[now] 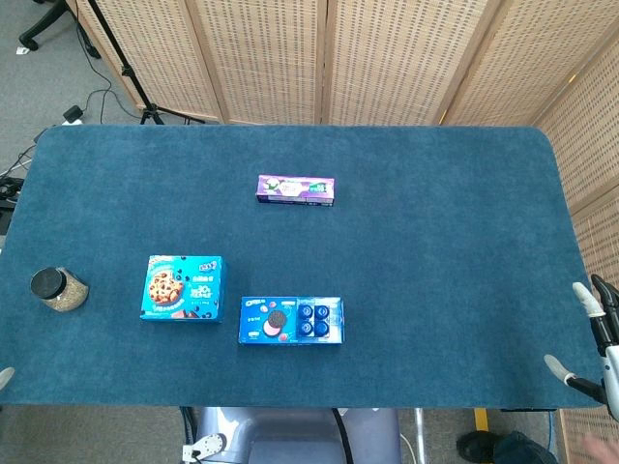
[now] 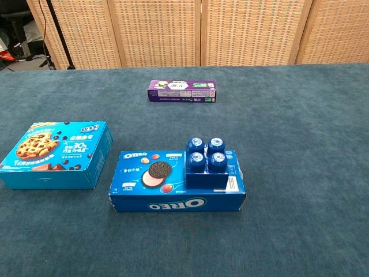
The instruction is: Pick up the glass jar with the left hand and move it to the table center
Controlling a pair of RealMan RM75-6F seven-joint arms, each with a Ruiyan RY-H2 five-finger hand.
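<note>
Presently the glass jar (image 1: 59, 289) stands upright near the left edge of the worktop (image 1: 435, 242), dark lid uppermost, with pale granular contents showing through the glass. Its long axis is vertical. It appears only in the head view; the chest view does not reach it.

My left hand (image 1: 5, 376) shows only as a pale sliver at the left border of the head view, level with the near edge of the worktop. The jar lies forward of it and slightly inboard, near but apart. Too little of the hand is visible to say whether the fingers are spread or curled; I cannot tell its state. It holds nothing that I can see.

My right hand (image 1: 592, 338) sits off the near right corner, pale-tipped fingers apart, with nothing in them. It is well apart from the jar, across the whole width of the worktop. The left hand is plainly the nearer one, as the task requires.

The cookie box (image 1: 183, 287) lies just to the right of the jar, with a clear gap between. The Oreo box (image 1: 290, 320) and the purple box (image 1: 296, 189) lie further in, around the centre.

Judgement: the pickup has not begun. The coming move is a short forward reach, closing on the jar's side from the outboard or near side, below the lid. Placement needs bare cloth between the boxes.
</note>
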